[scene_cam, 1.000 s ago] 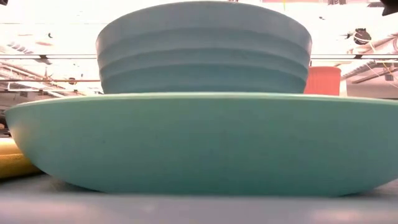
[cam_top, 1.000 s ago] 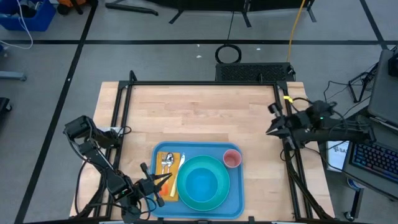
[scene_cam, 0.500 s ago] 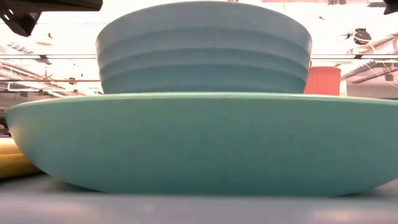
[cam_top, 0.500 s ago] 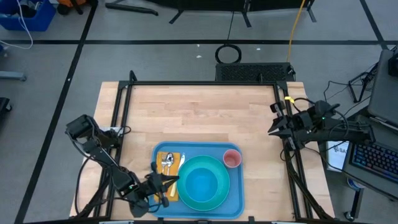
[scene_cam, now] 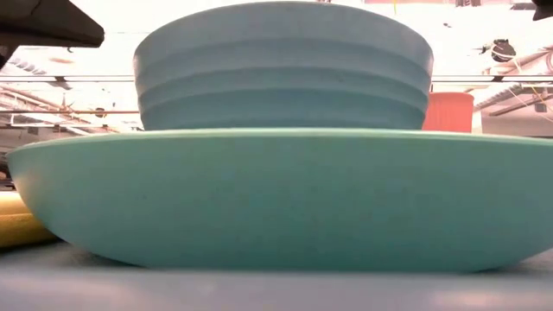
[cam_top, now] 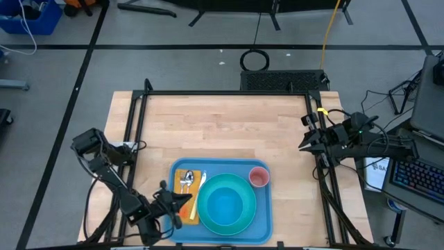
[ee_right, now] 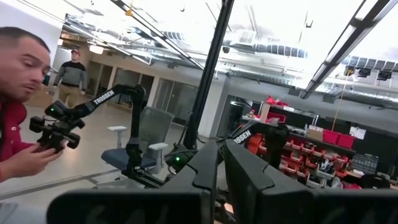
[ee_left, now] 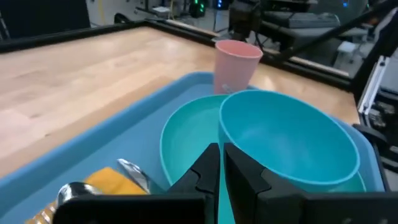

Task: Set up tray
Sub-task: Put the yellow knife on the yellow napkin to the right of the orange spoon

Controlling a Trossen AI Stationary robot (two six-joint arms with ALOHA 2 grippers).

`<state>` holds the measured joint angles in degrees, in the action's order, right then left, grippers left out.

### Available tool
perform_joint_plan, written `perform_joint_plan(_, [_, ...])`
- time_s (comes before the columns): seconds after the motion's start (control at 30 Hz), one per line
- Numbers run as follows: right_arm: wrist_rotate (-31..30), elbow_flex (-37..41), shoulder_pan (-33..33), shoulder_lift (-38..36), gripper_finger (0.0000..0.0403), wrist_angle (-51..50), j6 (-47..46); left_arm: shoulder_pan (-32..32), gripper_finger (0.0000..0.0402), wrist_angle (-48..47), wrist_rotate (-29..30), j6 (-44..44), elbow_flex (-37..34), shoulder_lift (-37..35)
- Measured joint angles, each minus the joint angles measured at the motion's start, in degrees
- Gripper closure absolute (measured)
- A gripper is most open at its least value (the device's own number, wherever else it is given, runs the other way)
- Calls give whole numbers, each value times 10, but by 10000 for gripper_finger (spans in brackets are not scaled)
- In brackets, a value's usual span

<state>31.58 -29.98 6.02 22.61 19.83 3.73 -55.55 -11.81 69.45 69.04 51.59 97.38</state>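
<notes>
Left gripper (cam_top: 182,202): hovering closed and empty at the tray's left edge, over the cutlery (cam_top: 187,182).
Tray (cam_top: 263,221): sitting at the table's near middle, carrying plate (cam_top: 216,221), bowl (cam_top: 229,205), cup (cam_top: 259,176); probably stiff, light, slippery; gripping the rim looks best.
Right gripper (cam_top: 303,145): waiting closed at the table's right edge.

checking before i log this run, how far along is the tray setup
Looks nearly done: the tray holds a plate with a bowl in it, a pink cup, and cutlery on a yellow napkin. Nothing is in hand; the left gripper hangs shut over the napkin, the right gripper waits shut at the table's right edge. Nothing visibly remains.
</notes>
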Motion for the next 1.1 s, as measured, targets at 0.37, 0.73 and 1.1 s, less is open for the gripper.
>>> perform_joint_plan(0.37, [0, 0, 0, 0, 382, 0, 0, 6, 378, -33, -68, 76, 0, 0])
perform_joint_plan(0.73, [0, 0, 0, 0, 383, 0, 0, 7, 362, -14, -151, 131, 1, -5])
perform_joint_plan(1.1, [0, 0, 0, 0, 383, 0, 0, -36, 263, -49, -194, 302, 1, -5])
